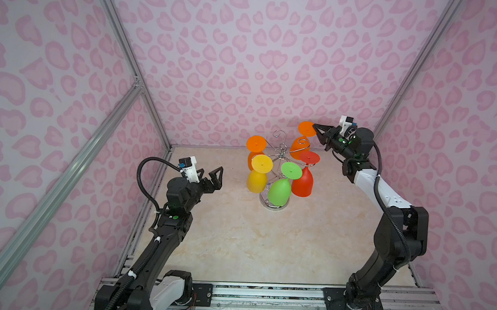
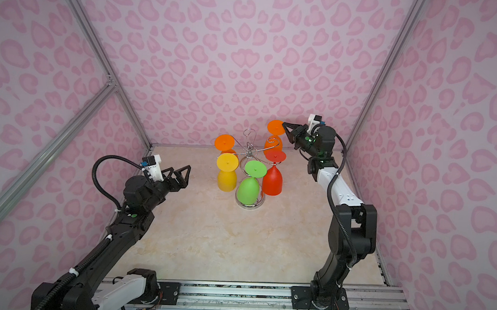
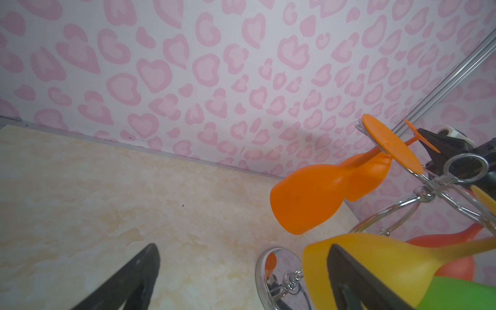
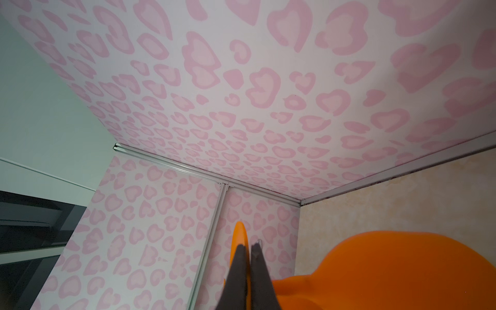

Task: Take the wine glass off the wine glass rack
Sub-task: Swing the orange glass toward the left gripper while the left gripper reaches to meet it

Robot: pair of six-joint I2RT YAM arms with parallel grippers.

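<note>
The chrome wine glass rack point(image 1: 282, 155) point(image 2: 250, 153) stands at the back middle of the table on its round base point(image 3: 261, 273). My right gripper point(image 1: 315, 125) point(image 2: 284, 123) point(image 4: 248, 245) is shut on the foot disc of an orange wine glass point(image 1: 299, 148) point(image 2: 272, 146) point(image 4: 402, 268) at the rack's back right. That foot sits higher than the nearest chrome curl. Whether the stem touches the wire I cannot tell. My left gripper point(image 1: 212, 172) point(image 2: 180, 170) point(image 3: 243, 247) is open and empty, left of the rack.
Upside down on the rack hang another orange glass point(image 1: 256, 143) point(image 3: 308, 198), a yellow one point(image 1: 256, 182), a green one point(image 1: 279, 191) and a red one point(image 1: 302, 184). Pink patterned walls with aluminium posts point(image 1: 154, 111) close three sides; a metal rail point(image 1: 264, 294) runs along the front.
</note>
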